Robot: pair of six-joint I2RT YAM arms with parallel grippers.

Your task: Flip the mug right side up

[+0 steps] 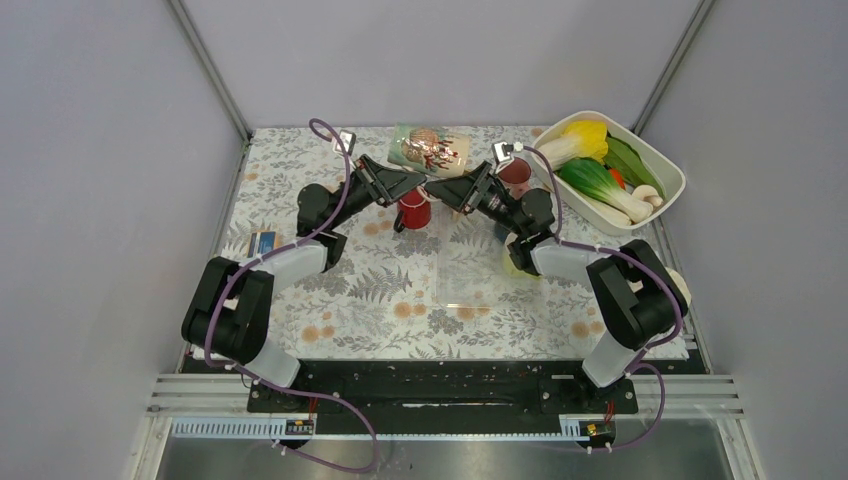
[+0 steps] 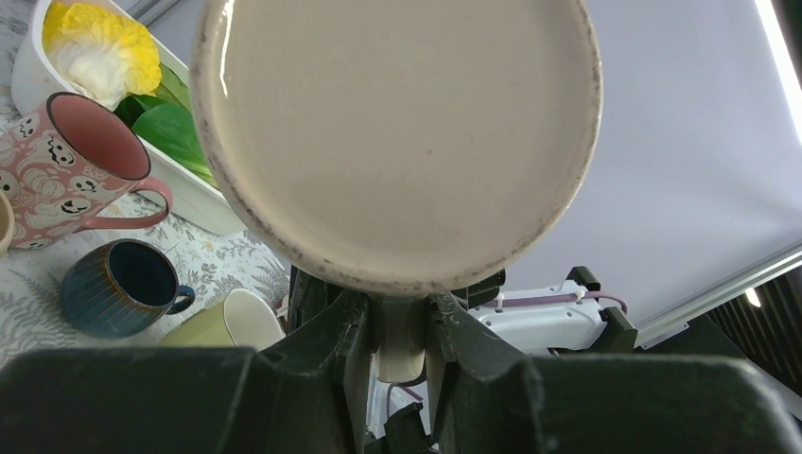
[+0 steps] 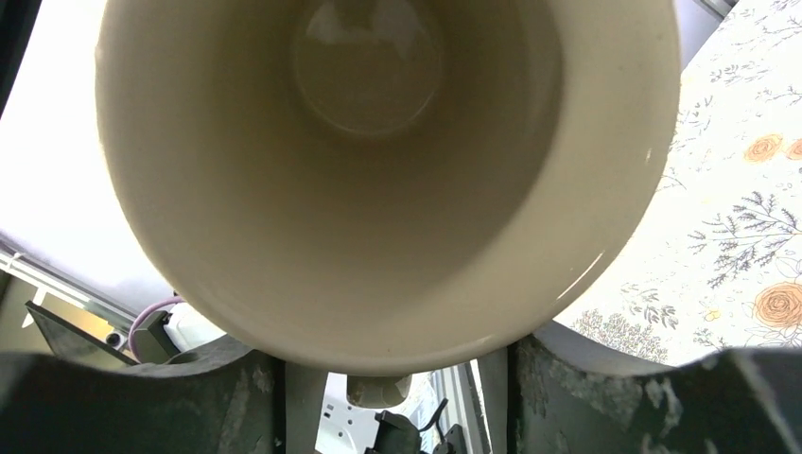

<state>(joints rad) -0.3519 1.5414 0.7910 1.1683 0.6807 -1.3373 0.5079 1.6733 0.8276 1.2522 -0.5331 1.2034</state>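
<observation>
I see my left gripper (image 2: 399,326) clamped on the mug (image 2: 397,142) by its handle (image 2: 400,357); my right gripper (image 3: 392,374) is spread wide at the mug's mouth.

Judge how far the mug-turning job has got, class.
Done: the cream mug appears lifted and tipped sideways; the left wrist view faces its base, the right its opening. In hand: the left gripper clamps what looks like its handle; the right gripper, jaws spread, sits at the rim. Left: finish the turn and set it down upright.
</observation>
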